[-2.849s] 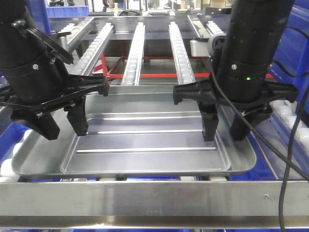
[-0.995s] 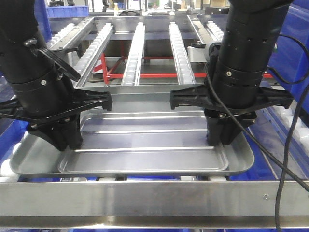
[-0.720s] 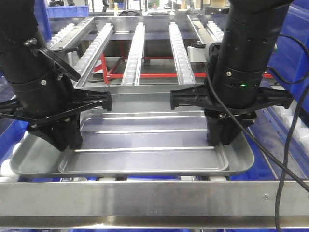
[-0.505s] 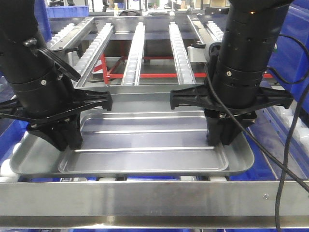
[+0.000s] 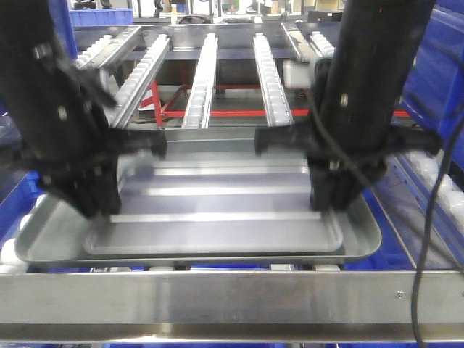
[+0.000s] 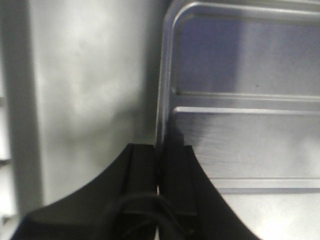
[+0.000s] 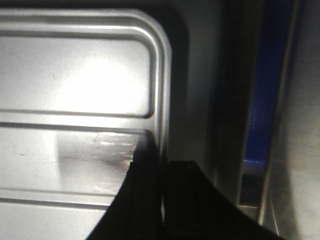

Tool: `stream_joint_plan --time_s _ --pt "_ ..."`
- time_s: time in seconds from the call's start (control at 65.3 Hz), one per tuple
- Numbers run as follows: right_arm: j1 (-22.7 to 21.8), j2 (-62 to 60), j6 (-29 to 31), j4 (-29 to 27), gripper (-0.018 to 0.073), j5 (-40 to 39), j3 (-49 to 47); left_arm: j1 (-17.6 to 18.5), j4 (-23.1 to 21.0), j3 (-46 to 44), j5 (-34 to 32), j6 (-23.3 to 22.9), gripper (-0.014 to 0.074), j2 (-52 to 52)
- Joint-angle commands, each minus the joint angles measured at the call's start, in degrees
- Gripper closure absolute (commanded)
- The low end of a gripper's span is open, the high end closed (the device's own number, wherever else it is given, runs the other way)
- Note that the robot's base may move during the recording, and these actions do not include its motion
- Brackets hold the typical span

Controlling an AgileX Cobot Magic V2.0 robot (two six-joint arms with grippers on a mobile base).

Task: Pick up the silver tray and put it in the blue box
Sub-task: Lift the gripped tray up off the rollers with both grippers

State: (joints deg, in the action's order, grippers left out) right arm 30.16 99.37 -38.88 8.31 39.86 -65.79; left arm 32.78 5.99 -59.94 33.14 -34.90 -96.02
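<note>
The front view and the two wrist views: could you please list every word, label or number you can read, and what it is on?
No text is readable in any view.
The silver tray, left tool and right tool show no lettering.
The background clutter is too small and blurred to read.

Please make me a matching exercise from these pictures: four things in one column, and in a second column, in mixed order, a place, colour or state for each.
Column one
1. silver tray
2. left gripper
3. right gripper
4. frame bar behind the tray

Column two
A. shut on the tray's right inner edge
B. red
C. gripped at both sides
D. shut on the tray's left inner edge

Pairs: 1-C, 2-D, 3-A, 4-B
</note>
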Motion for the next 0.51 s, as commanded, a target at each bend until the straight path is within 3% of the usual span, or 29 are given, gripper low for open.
stream_joint_plan --time_s 0.0,0.184,0.352,0.49 --pt "0.01 -5.56 -0.77 1.11 0.05 1.79 -2.79 0.2 0.72 -2.96 1.98 -0.48 0.07 5.27" --pt "1.0 -11.13 -3.29 1.11 0.05 6.24 -2.87 1.71 0.72 -3.97 7.11 -0.79 0.07 10.36" --pt "3.28 -15.57 -3.58 1.11 0.05 6.64 0.02 5.18 4.38 -2.41 11.46 -8.08 0.07 15.16" --pt "6.27 -20.34 -7.3 2.55 0.05 6.59 5.85 7.46 5.45 0.71 12.0 -10.94 0.07 19.38"
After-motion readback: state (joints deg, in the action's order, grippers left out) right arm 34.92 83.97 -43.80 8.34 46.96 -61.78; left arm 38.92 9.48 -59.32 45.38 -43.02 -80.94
